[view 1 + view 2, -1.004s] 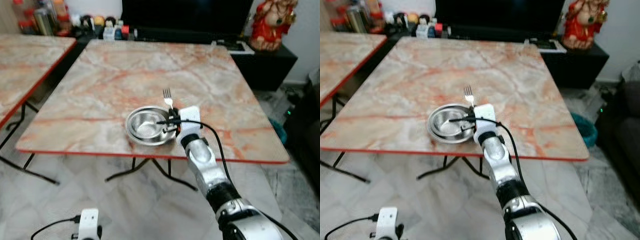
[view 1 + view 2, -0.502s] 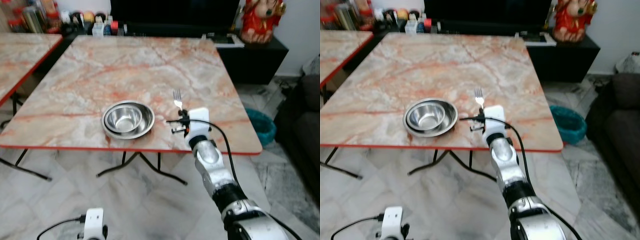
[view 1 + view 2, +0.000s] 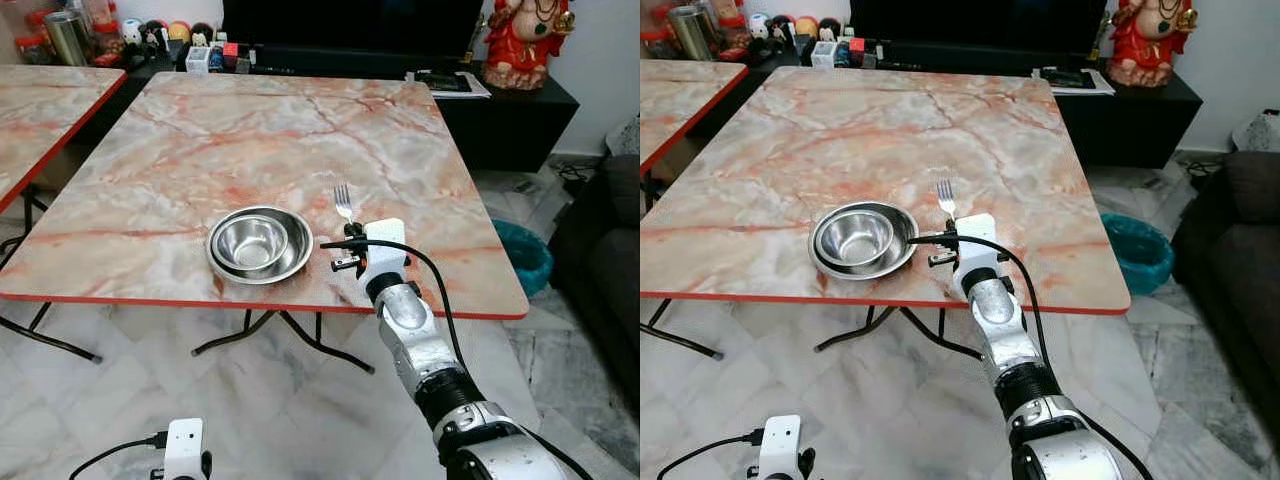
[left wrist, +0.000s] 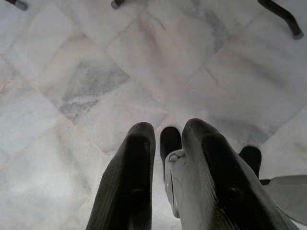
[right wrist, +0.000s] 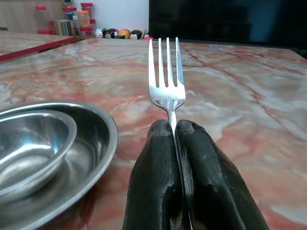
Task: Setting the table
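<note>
Right gripper [image 5: 175, 143] fingers clamp fork [image 5: 166, 76] handle — tines jut beyond tips, just beside bowl [image 3: 258, 244].

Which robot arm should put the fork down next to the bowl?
The right gripper: it already pinches the fork just beside the steel bowl. The left gripper hangs low over the floor.
</note>
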`<state>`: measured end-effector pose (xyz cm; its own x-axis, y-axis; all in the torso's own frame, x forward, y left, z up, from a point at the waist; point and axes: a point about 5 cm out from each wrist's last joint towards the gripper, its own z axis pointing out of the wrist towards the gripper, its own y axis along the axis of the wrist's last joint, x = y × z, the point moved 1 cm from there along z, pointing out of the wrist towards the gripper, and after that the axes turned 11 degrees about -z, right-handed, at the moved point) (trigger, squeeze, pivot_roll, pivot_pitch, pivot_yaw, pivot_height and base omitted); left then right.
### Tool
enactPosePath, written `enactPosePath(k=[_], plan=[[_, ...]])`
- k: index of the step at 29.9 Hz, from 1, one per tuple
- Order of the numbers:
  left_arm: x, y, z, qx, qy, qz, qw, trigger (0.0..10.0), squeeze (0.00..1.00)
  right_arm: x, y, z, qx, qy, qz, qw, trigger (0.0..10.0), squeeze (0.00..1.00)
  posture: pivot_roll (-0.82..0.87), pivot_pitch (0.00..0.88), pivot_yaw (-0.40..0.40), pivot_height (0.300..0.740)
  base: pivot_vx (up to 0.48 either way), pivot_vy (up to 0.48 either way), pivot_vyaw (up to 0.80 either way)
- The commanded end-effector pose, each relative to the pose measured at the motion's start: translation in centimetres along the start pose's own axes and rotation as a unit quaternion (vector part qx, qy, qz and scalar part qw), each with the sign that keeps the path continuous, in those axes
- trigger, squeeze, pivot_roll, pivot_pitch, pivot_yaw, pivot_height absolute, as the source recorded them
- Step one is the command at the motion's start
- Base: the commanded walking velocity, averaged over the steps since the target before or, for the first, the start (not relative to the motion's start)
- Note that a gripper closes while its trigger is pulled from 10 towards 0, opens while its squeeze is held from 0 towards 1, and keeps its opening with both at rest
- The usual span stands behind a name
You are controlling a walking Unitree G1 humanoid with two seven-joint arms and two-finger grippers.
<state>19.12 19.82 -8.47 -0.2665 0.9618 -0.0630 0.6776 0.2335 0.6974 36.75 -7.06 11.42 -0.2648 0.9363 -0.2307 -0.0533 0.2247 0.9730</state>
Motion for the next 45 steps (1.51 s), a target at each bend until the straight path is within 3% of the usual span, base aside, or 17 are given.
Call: enactPosePath(k=[1, 21, 45], plan=[[0.23, -0.45, -0.09, 0.012, 0.008, -0.005, 1.000, 10.0, 0.00, 0.15, -0.17, -0.02, 0.010, -0.003, 0.011, 1.000, 10.0, 0.00, 0.08, 0.097, -0.065, 0.740, 0.266, 0.000, 0.00], [-0.12, -0.67, -0.15, 0.014, -0.003, -0.009, 1.000, 10.0, 0.00, 0.42, -0.57, -0.24, 0.023, -0.012, 0.022, 0.999, 10.0, 0.00, 0.07, 0.103, -0.066, 0.740, 0.068, 0.000, 0.00], [0.00, -0.60, -0.13, 0.013, 0.000, -0.007, 1.000, 10.0, 0.00, 0.09, -0.17, -0.14, 0.013, -0.020, 0.036, 0.999, 10.0, 0.00, 0.08, 0.102, -0.066, 0.740, 0.280, 0.000, -0.12]])
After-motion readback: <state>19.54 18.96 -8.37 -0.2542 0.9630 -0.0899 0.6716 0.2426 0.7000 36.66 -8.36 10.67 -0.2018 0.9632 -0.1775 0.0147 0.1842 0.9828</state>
